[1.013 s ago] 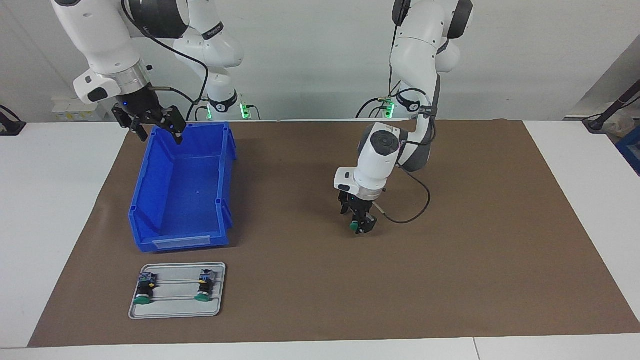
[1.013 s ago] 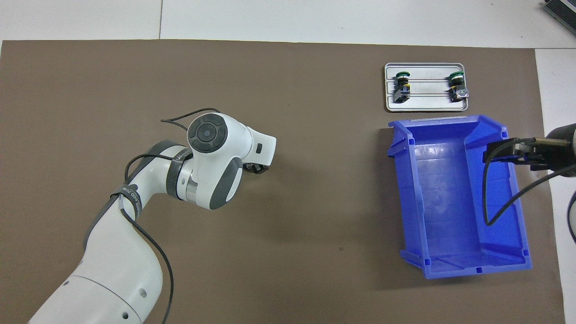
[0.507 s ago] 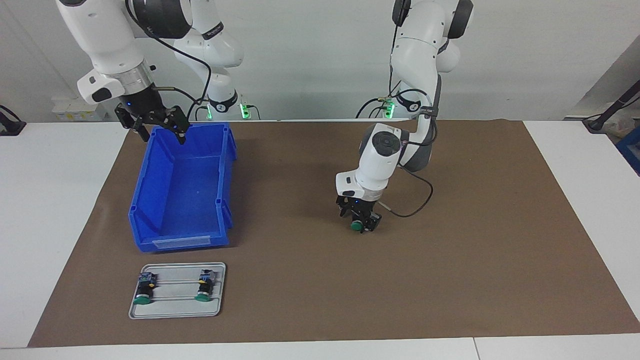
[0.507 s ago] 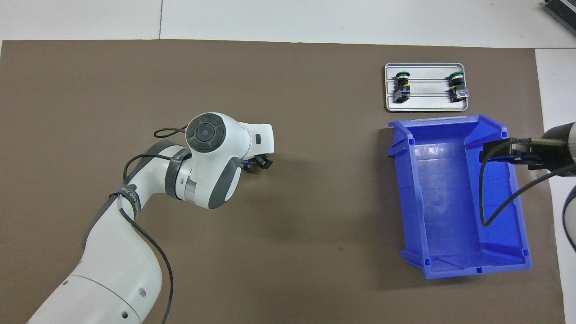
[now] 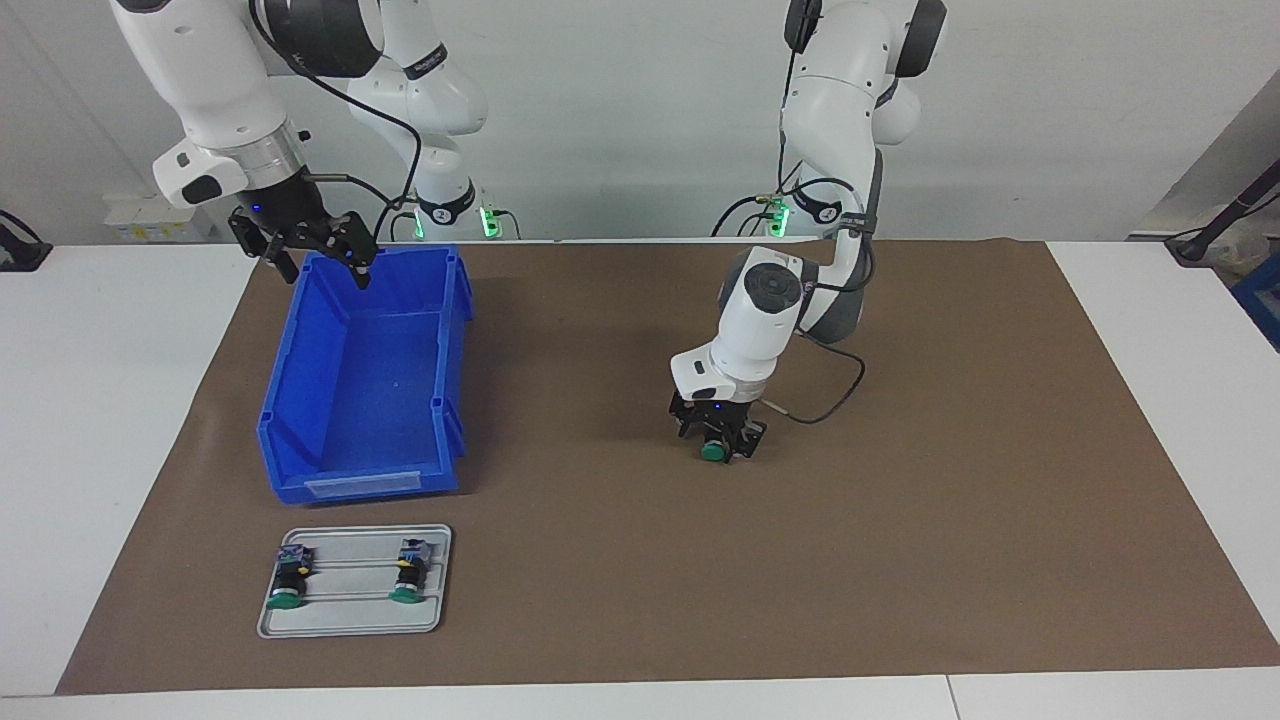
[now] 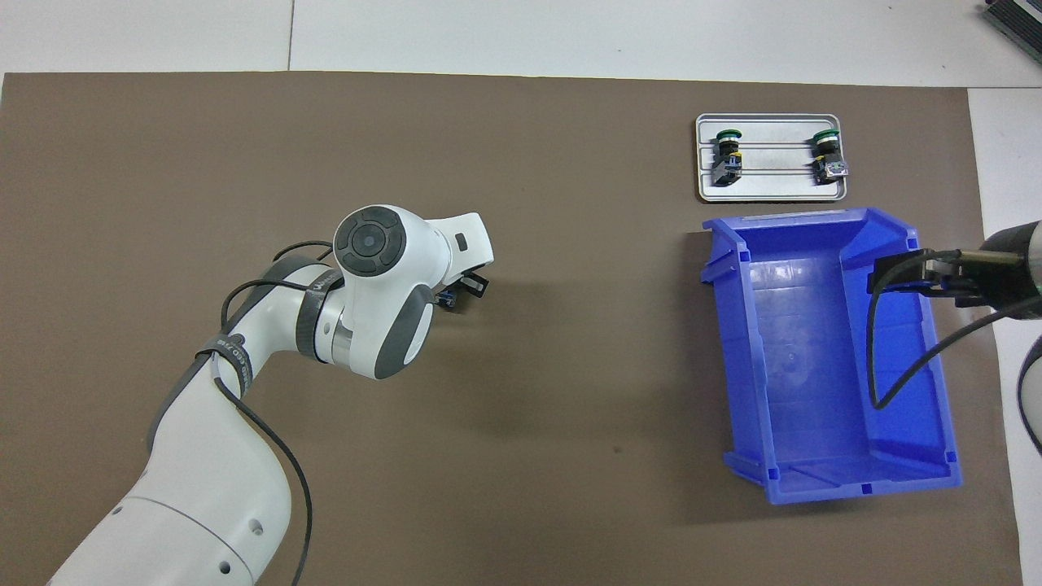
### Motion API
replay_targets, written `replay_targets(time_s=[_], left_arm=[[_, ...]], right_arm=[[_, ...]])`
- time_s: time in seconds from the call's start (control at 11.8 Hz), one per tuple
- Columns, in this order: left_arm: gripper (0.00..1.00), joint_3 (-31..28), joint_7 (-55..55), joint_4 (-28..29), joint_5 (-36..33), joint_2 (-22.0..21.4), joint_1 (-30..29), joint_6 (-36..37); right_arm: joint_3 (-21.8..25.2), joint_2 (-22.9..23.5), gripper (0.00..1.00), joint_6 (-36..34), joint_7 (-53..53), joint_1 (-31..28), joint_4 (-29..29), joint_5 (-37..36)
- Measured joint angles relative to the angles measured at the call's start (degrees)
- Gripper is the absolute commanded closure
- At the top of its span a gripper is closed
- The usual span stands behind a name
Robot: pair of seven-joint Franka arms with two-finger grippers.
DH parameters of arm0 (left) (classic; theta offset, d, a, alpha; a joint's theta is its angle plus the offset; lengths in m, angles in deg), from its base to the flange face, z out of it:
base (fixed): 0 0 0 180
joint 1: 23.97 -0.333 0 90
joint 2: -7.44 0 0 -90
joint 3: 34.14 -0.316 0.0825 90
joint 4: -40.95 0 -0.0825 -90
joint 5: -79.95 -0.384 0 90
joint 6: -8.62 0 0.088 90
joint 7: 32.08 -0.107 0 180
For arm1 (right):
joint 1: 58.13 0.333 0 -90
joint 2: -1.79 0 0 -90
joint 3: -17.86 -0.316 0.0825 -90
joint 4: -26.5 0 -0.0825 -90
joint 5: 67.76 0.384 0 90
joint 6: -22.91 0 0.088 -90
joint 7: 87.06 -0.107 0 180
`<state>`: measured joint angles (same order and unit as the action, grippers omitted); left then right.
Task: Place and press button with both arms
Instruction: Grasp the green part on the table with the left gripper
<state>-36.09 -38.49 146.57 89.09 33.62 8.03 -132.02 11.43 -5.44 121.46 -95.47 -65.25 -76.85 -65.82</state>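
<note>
My left gripper (image 5: 715,446) hangs low over the middle of the brown mat and is closing on the button (image 5: 713,452), whose green cap points away from the robots. In the overhead view the left wrist covers the button, and only one of its fingers (image 6: 475,284) shows. My right gripper (image 5: 310,258) is open and empty, up in the air over the blue bin (image 5: 300,340). It also shows in the overhead view (image 6: 899,278).
A grey tray (image 5: 350,618) lies farther from the robots than the bin, with two more green-capped buttons lying on it (image 5: 286,588) (image 5: 407,582). The one nearer the table's middle has a yellow mark. The bin (image 6: 737,350) is empty. A cable loops by the left wrist.
My left wrist has turned and sunk a little. My right gripper has barely moved.
</note>
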Motion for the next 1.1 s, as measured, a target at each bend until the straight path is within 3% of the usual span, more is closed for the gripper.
replay_targets(time_s=[0.17,0.42,0.76,0.93,1.1], left_arm=[[1.0,-0.3,0.0,0.0,-0.2,-0.2,0.0,0.1],[1.0,0.0,-2.7,-0.3,-3.2,-0.9,0.1,0.1],[1.0,-0.3,-15.1,-0.3,-3.0,-5.3,-1.3,0.5],[1.0,0.1,-23.9,-0.3,5.0,-6.3,-2.9,0.9],[1.0,0.0,-38.1,-0.2,20.1,-6.3,-3.3,0.9]], right_arm=[[-0.1,0.0,0.0,0.0,0.0,0.1,0.0,0.0],[-0.3,-0.2,0.0,0.0,0.0,0.1,0.1,0.0],[-0.3,-0.2,0.0,0.0,0.0,0.1,0.1,0.0],[-0.3,-0.2,0.0,0.0,0.0,0.1,0.1,0.0],[-0.3,-0.2,0.0,0.0,0.0,0.1,0.1,0.0]])
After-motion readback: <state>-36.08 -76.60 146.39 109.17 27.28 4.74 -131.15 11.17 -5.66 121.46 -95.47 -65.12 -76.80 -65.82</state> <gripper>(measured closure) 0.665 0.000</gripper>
